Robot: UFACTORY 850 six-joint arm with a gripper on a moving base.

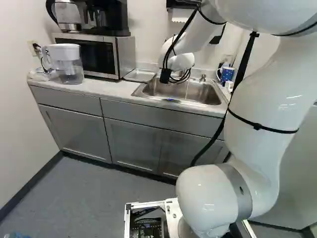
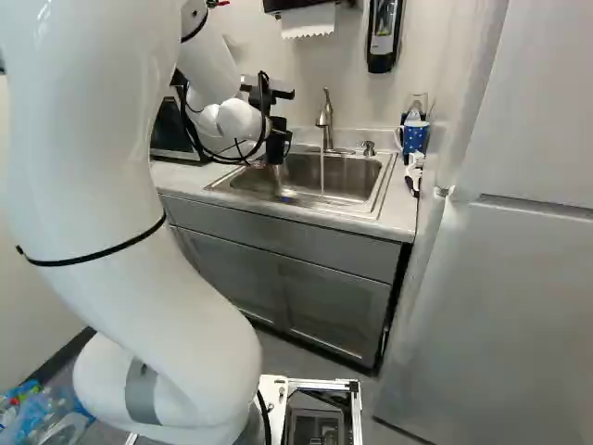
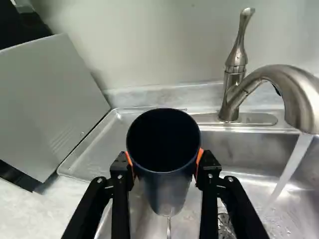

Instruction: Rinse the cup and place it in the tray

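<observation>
The arm [image 1: 270,109] arches over forward from the base, its wrist low above the sink and aimed ahead and down, at the end nearer the microwave [image 3: 45,99]; swing sideways gently so that nothing clips that corner. Below lies the sink [image 3: 249,149], and it makes sense to let drips fall there before crossing to the tray [image 3: 94,154], which sits between basin and microwave. The faucet [image 3: 296,87] is running, but its stream [image 3: 294,162] falls well to one side of the dark cup [image 3: 167,186], held over the basin's tray-side end, mouth facing the camera. A trickle [image 3: 169,228] under its base suggests rinsing is done or nearly so; set it down flat, then release. The gripper [image 3: 165,164] pinches it from both sides, orange pads [image 3: 200,157] against the wall
</observation>
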